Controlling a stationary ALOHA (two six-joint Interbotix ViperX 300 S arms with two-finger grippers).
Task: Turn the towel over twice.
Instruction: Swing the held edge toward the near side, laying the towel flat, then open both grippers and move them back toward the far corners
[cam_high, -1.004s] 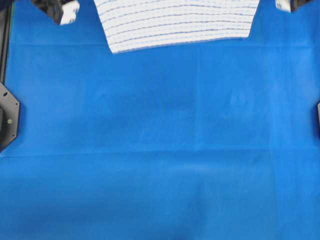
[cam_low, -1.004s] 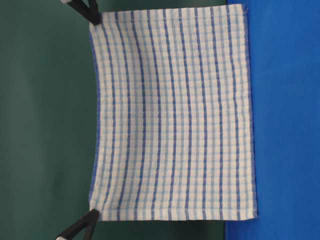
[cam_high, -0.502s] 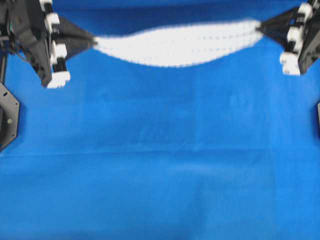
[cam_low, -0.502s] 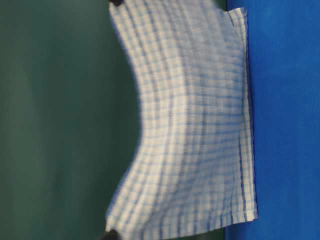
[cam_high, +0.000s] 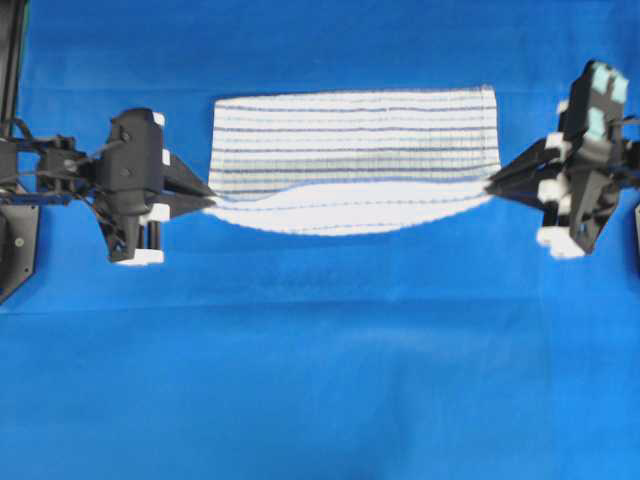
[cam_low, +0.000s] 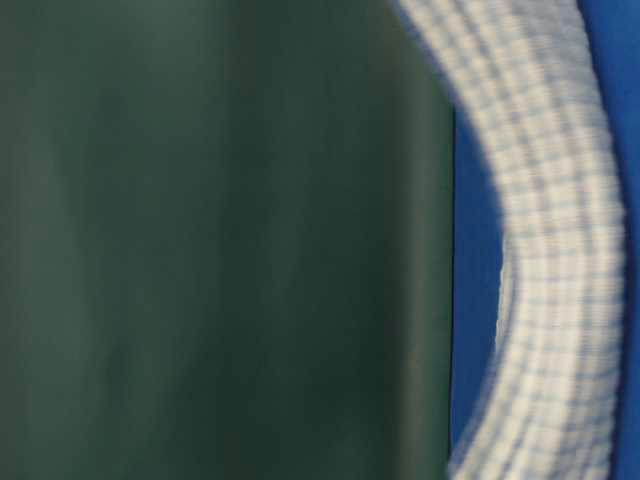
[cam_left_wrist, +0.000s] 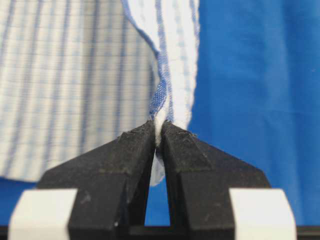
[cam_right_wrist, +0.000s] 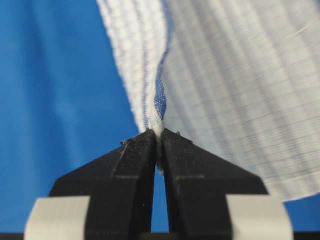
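The towel (cam_high: 352, 150) lies in the upper centre of the overhead frame on the blue cloth (cam_high: 320, 380), its lower edge lifted and sagging. The left gripper (cam_high: 208, 198) and the right gripper (cam_high: 490, 187) each pinch one corner of that edge, jaws pressed together.

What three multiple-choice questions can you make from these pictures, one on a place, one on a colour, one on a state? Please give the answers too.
1. Where does the towel lie or hang?
A. between the two grippers
B. beside one gripper only
C. off the cloth

2. What colour is the table cloth?
A. green
B. blue
C. red

3. How is the left gripper?
A. open wide
B. shut on nothing
C. shut on a towel corner

Answers: 1 A, the right gripper and the left one pinch opposite corners; 2 B, plain blue all over; 3 C, fabric sits between its tips.
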